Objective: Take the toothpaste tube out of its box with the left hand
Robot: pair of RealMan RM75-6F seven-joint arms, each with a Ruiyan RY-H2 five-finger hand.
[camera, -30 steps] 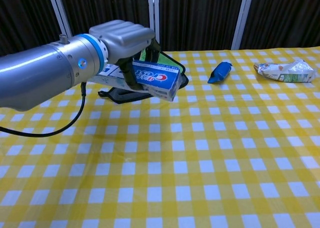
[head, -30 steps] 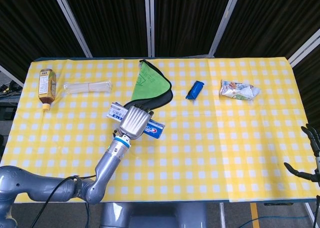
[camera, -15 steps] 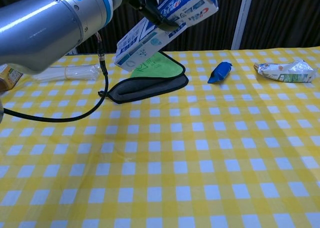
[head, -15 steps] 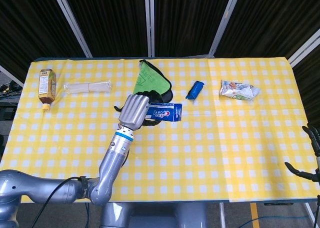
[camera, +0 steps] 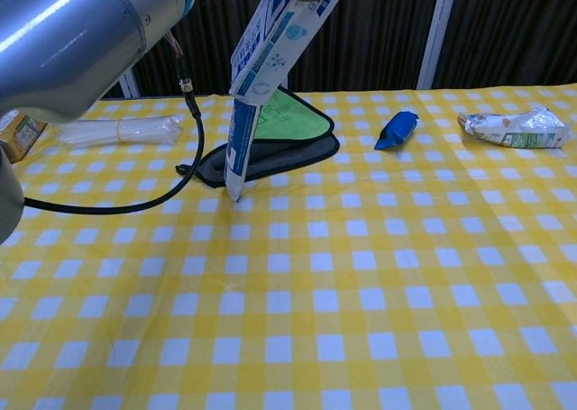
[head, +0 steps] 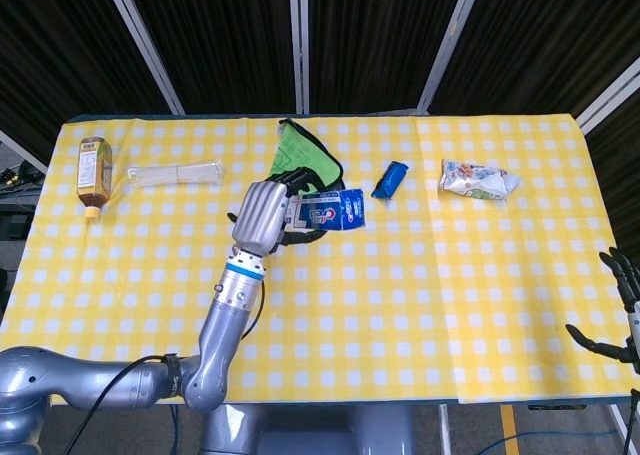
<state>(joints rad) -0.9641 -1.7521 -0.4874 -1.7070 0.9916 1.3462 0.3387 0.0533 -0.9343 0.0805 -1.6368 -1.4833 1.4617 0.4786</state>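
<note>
My left hand (head: 264, 215) gripped the toothpaste box (head: 332, 211) just left of frame centre in the head view, fingers wrapped around its left end. In the chest view the box (camera: 281, 33) was raised at the top centre, tilted with its open end down. The toothpaste tube (camera: 238, 149) hung out of that end, nearly upright, its flat tail down at or just above the table (camera: 361, 293); I could not tell if it touched. Tube was partly out, its upper end hidden in the box.

Green cloth (head: 300, 155) with a dark underside lay behind the hand, upper centre. Blue packet (head: 390, 179) sat right of the box, apart from it. Crumpled white wrapper (head: 478, 179) lay upper right. Brown bottle (head: 93, 173) lay upper left, with a clear plastic bag (head: 175, 174) just right of it. A black cable (camera: 171, 171) looped down from the arm at the left of the chest view.

My right hand (head: 622, 315) showed only at the lower right edge of the head view, fingers spread, holding nothing.
</note>
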